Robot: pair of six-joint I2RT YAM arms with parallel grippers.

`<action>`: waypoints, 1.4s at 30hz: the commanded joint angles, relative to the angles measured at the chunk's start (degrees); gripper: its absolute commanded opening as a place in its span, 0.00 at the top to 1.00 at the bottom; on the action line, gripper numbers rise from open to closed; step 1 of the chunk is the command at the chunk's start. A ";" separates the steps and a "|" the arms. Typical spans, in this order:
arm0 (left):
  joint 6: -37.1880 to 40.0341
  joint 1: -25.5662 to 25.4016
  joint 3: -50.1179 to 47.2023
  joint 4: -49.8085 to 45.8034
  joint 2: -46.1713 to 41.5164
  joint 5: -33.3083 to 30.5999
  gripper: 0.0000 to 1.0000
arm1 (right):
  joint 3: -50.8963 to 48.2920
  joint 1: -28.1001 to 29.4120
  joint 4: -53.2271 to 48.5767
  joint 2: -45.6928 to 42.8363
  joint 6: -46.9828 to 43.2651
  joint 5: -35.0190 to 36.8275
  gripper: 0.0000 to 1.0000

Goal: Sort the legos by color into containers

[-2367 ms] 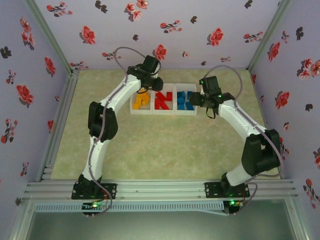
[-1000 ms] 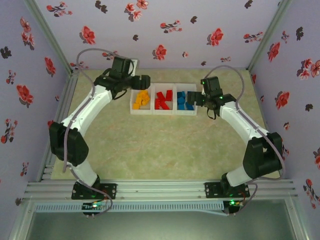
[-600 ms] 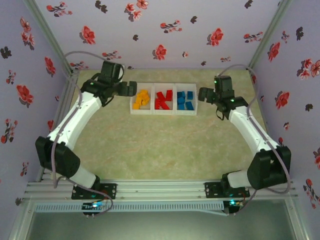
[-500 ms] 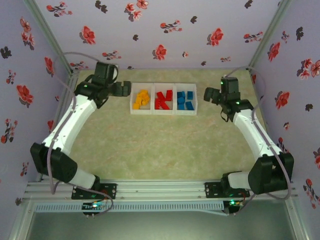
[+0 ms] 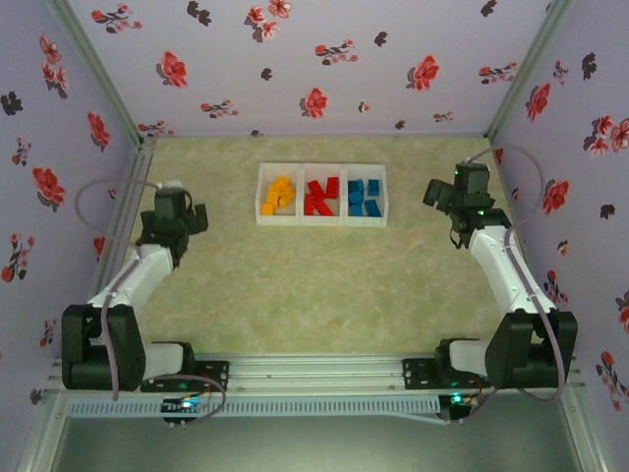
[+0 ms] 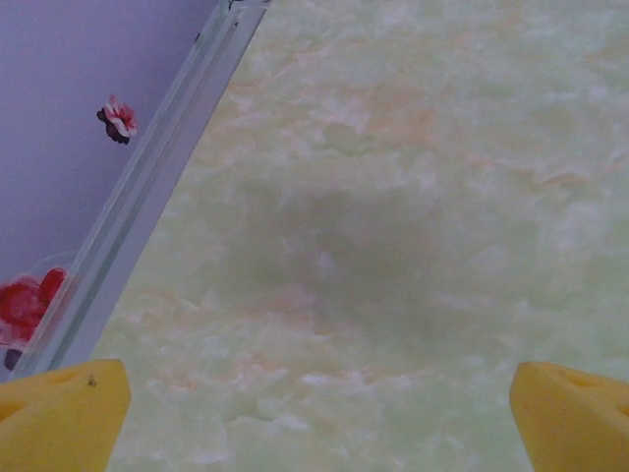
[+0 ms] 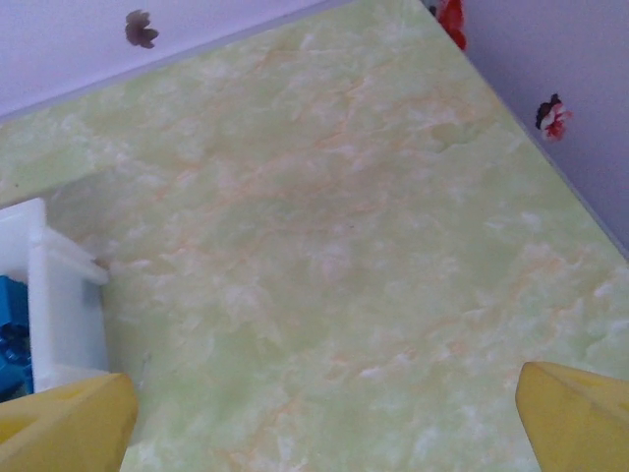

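At the frame's left, the left hand (image 5: pixel 195 218) stood wide open, holding nothing; at the right, the right hand (image 5: pixel 433 193) likewise. Farther back, upper centre on the counter (image 5: pixel 314 285), the containers (image 5: pixel 321 222) held the legos (image 5: pixel 316 197), seemingly grouped orange, red, blue.

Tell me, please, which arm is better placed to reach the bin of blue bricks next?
Right. The right fingers, open, sit close to the containers at the blue bricks end; the left fingers, also open, hover over bare table near the left rail, farther away.
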 commanded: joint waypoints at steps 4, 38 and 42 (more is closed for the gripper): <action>4.56 0.47 -13.54 32.25 -2.93 -2.09 0.00 | -3.57 -0.62 5.90 -1.82 0.34 3.08 0.00; 3.64 4.79 -15.59 48.73 16.15 13.43 0.00 | -30.76 -2.11 53.81 2.56 -9.82 -3.45 0.01; 3.63 4.78 -15.59 48.74 16.12 13.43 0.00 | -31.78 -5.58 57.03 4.49 -6.92 -10.58 0.01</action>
